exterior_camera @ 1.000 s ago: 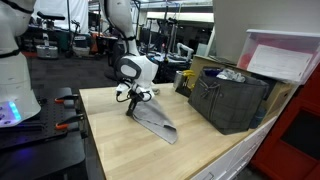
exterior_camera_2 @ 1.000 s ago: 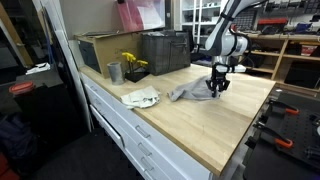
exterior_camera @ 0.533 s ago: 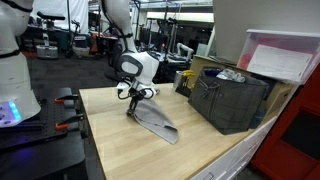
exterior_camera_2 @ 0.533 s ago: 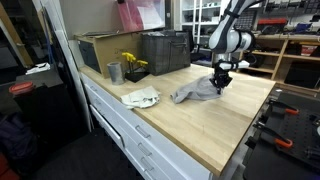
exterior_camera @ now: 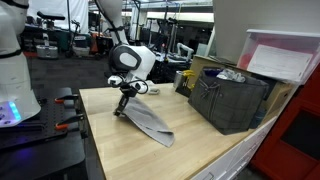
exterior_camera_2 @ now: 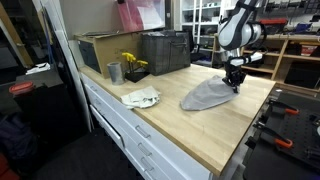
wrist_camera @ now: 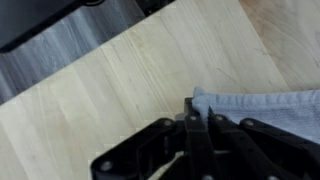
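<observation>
Pinching one corner of the grey cloth (exterior_camera: 150, 126), the gripper (exterior_camera: 122, 107) has its jaws shut on the fabric in an exterior view, close to the edge of the desk (exterior_camera: 110, 155) that lies farthest from the dark crate (exterior_camera: 230, 100). The cloth is a plain pale grey, thin and soft, trailing from the fingers as a long flat wedge toward the middle of the desk. There is one such cloth and one crate. Compared with a second ago, the gripper has shifted toward that edge and the cloth lies longer and smoother. In an exterior view the gripper (exterior_camera_2: 236, 85) hangs over the desk (exterior_camera_2: 200, 135) with the grey cloth (exterior_camera_2: 205, 96) fanned out below it as a flat triangle, where earlier it was a shorter draped strip. Well apart, near the drawer-side edge, lie one crumpled white cloth (exterior_camera_2: 140, 97) and one metal cup (exterior_camera_2: 114, 72). In the wrist view the black fingers (wrist_camera: 190, 125) meet tightly on the hemmed edge of the grey cloth (wrist_camera: 260, 110), with bare desk (wrist_camera: 120, 90) wood beside it.
</observation>
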